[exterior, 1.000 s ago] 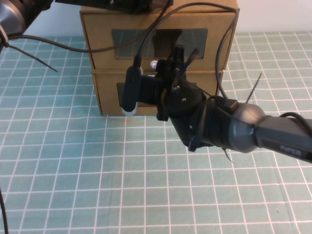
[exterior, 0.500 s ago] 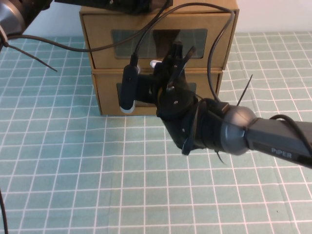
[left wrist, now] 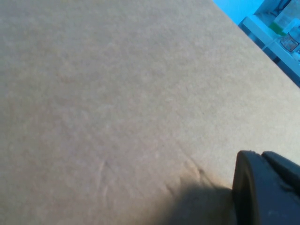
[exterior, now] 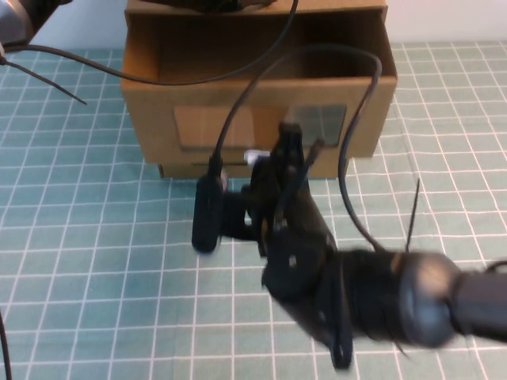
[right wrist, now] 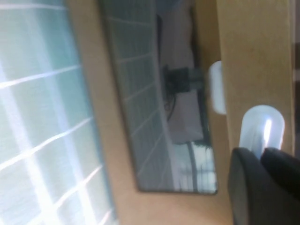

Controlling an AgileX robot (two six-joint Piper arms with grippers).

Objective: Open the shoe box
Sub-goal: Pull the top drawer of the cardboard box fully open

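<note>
The cardboard shoe box (exterior: pixel 341 9) sits at 12 o'clock on the checked mat (exterior: pixel 79 237), its drawer (exterior: pixel 230 127) projecting toward 6 o'clock; the right gripper (exterior: pixel 287 150), at centre, is pinched narrow on the drawer's white knob (right wrist: pixel 261 125); the left gripper (left wrist: pixel 267 187) is over the box top at 12 o'clock, state I cannot tell.

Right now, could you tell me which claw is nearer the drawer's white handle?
Right. The right claw is closed on the white handle at the drawer front; the left claw sits over the box top, behind it.
</note>
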